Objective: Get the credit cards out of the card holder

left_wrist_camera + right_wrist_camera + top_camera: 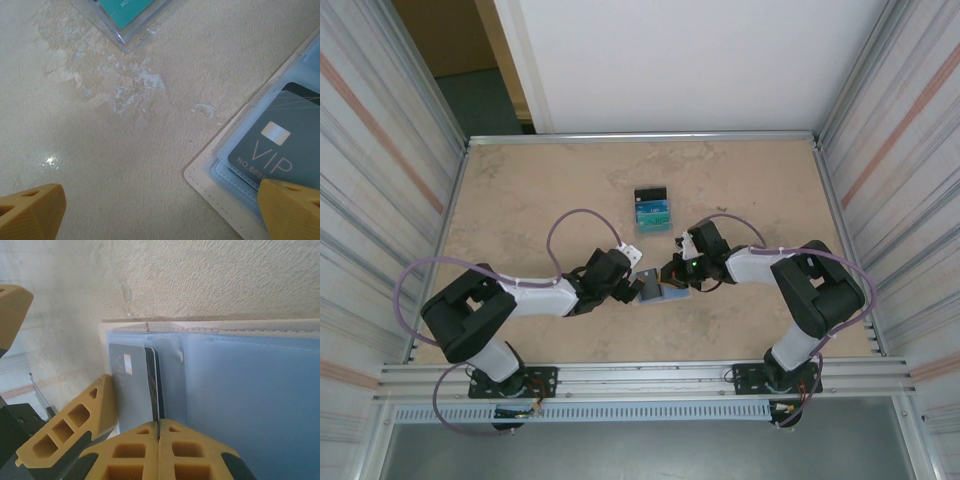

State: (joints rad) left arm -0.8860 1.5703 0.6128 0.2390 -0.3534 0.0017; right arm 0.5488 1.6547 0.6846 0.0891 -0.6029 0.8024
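Observation:
The card holder (672, 293) lies open on the table between both grippers, tan rim (210, 180) out and pale blue lining (250, 400) up. A black credit card (280, 142) marked VIP sits in its pocket. My right gripper (159, 432) is shut on the near edge of that black card (132, 390), which tilts up from the lining. My left gripper (160, 212) is open and low over the holder's corner. Its right finger (290, 210) rests on the holder beside the card, and its left one is over bare table.
A pile of cards (652, 208), teal one on top, lies farther back; its clear corner (125, 37) sits just beyond my left gripper. Metal rails and striped walls close in the table on all sides. Bare tabletop (520, 200) lies to the left.

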